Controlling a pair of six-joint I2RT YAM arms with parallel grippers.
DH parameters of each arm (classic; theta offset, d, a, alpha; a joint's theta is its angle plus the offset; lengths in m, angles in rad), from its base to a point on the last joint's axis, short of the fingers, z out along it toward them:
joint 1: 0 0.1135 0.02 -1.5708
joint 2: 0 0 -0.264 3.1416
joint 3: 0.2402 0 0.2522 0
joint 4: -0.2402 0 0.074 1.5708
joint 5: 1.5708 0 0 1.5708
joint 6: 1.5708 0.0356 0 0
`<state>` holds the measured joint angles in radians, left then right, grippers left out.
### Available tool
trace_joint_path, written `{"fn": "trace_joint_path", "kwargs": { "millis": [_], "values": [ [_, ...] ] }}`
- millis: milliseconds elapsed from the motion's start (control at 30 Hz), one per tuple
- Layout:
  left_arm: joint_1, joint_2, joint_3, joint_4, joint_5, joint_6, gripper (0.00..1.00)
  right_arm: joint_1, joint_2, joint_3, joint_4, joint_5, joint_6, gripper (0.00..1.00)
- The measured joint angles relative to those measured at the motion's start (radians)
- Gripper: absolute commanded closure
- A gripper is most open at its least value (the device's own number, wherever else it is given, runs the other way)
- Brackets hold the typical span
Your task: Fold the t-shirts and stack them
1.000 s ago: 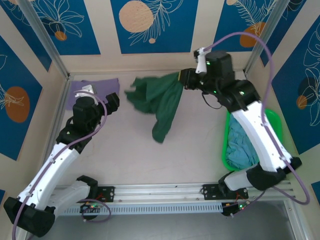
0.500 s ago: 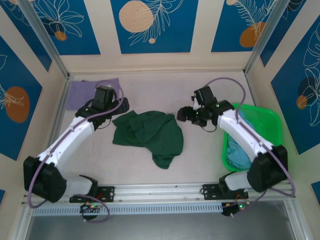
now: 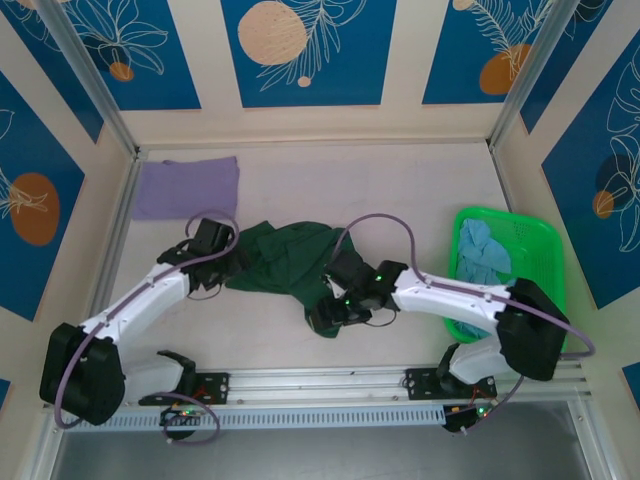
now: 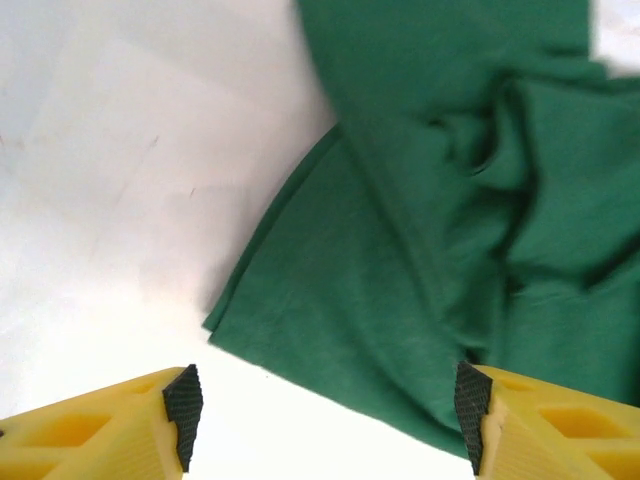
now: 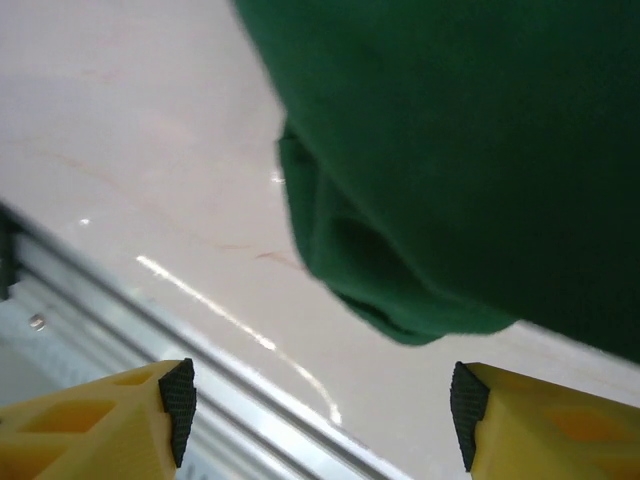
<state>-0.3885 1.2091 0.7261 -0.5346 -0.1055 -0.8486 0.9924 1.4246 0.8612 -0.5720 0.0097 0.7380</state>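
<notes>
Where the left gripper (image 4: 325,410) hangs low over the table, its jaws stand wide apart with nothing pinched. One black-padded yellow fingertip (image 4: 183,400) sits over bare tabletop, and the other is at the hem of the crumpled dark green cotton t-shirt (image 4: 450,200). The right gripper (image 5: 320,410) is likewise spread wide and empty. The rolled, narrow end of the same shirt (image 5: 450,150) lies just beyond the gap between its fingers, near the grey metal rail (image 5: 150,310).

From above, the left gripper (image 3: 230,270) is at the shirt's left edge and the right gripper (image 3: 325,318) at its near, tapered end. The green shirt (image 3: 285,258) lies in a loose heap in the middle of the pale table (image 3: 400,200). It is broad at the far left and narrows toward the near right, so its long axis slants that way, with the thin end pointing at the near edge.

Well apart, in the far left corner, a folded lavender-purple t-shirt (image 3: 187,187) lies flat as a rectangle, its long side running left to right. At the right edge, a bright green plastic basket (image 3: 545,235) holds bunched light blue t-shirts (image 3: 480,250).
</notes>
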Motion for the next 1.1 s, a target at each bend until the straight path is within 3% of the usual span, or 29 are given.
{"fn": "trace_joint_path", "kwargs": {
  "millis": [267,400,467,533,633,667,900,1100],
  "values": [
    [0.005,0.113,-0.053,0.107,0.008,0.016,0.46,0.103,0.201,0.074,-0.016,0.124,0.075,0.35],
    [0.009,0.148,-0.064,0.158,0.009,0.022,0.61,0.103,0.260,0.113,-0.049,0.190,0.114,0.59],
    [0.009,0.171,-0.064,0.182,0.008,0.035,0.64,0.103,0.272,0.121,-0.049,0.204,0.122,0.73],
    [0.010,0.196,-0.066,0.204,0.007,0.037,0.75,0.103,0.275,0.121,-0.049,0.216,0.127,0.85],
    [0.012,0.207,-0.082,0.227,-0.004,0.042,0.95,0.103,0.267,0.119,-0.047,0.220,0.132,0.94],
    [0.013,0.206,-0.085,0.234,-0.006,0.041,1.00,0.103,0.257,0.114,-0.042,0.220,0.130,0.97],
    [0.013,0.090,-0.087,0.197,-0.010,0.051,1.00,0.062,0.039,0.056,-0.052,0.207,0.103,1.00],
    [0.013,-0.191,0.084,0.043,-0.037,0.067,1.00,-0.113,-0.280,0.077,-0.076,0.113,0.053,1.00]
  ]
}}
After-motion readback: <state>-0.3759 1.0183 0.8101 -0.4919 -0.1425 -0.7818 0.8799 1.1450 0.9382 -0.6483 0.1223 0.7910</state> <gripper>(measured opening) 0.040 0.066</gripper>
